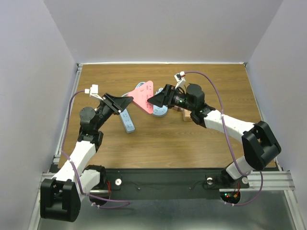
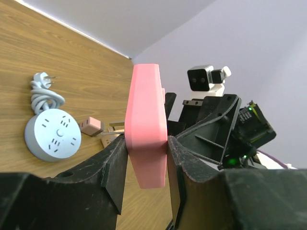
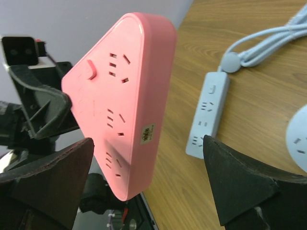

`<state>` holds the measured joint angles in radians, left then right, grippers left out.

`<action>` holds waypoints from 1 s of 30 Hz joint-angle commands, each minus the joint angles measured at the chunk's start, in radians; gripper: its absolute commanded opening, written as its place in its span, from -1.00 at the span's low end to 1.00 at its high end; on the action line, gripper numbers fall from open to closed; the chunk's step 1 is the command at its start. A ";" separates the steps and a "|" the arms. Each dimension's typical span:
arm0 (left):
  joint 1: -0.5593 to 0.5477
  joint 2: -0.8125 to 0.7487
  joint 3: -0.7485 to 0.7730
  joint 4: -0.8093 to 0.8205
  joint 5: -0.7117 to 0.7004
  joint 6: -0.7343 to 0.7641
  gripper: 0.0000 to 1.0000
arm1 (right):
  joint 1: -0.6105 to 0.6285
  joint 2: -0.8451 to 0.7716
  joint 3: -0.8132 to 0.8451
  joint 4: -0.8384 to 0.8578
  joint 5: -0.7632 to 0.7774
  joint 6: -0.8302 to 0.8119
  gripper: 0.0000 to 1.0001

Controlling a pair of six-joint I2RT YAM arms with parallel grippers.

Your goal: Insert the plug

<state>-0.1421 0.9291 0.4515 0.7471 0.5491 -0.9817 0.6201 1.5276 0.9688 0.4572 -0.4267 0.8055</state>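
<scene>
- Currently my left gripper [image 2: 146, 160] is closed partway. Its two black fingers [image 2: 112, 163] press the flat faces of the pink socket block [image 2: 146, 115], which I hold on edge, lifted off the table [image 1: 168, 143].
- My right gripper [image 3: 146, 182] is spread as wide as it goes and holds nothing. The pink block's socket face is turned toward it, and in the wrist view the block touches neither finger.
- The plug [image 2: 44, 79] lies on the table on the far side of the pink block, at the end of a looped pale cord [image 2: 45, 100]. Neither gripper touches it.
- That cord runs to a round socket disc [image 2: 52, 134], which lies flat just to the right of the pink block, under my right gripper.
- A long pale power strip [image 3: 207, 115] lies on the table on the near side of the pink block.
- A small pinkish cube [image 2: 91, 125] sits just beside the disc, on its side away from the pink block; I cannot tell what it is.
</scene>
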 commanded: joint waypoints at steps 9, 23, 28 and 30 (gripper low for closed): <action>0.004 -0.038 -0.007 0.195 0.069 -0.086 -1.00 | -0.006 -0.008 0.007 0.323 -0.181 0.055 0.99; -0.008 -0.036 -0.014 0.247 0.103 -0.117 -1.00 | -0.005 0.075 0.053 0.488 -0.259 0.113 0.34; -0.016 -0.012 -0.014 0.284 0.124 -0.118 -1.00 | -0.005 0.111 0.047 0.636 -0.302 0.159 0.18; -0.017 -0.004 -0.020 0.291 0.129 -0.121 -1.00 | -0.006 0.120 0.054 0.673 -0.311 0.172 0.05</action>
<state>-0.1490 0.9211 0.4423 0.9314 0.6312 -1.0901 0.6113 1.6394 0.9794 0.9401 -0.6834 0.9443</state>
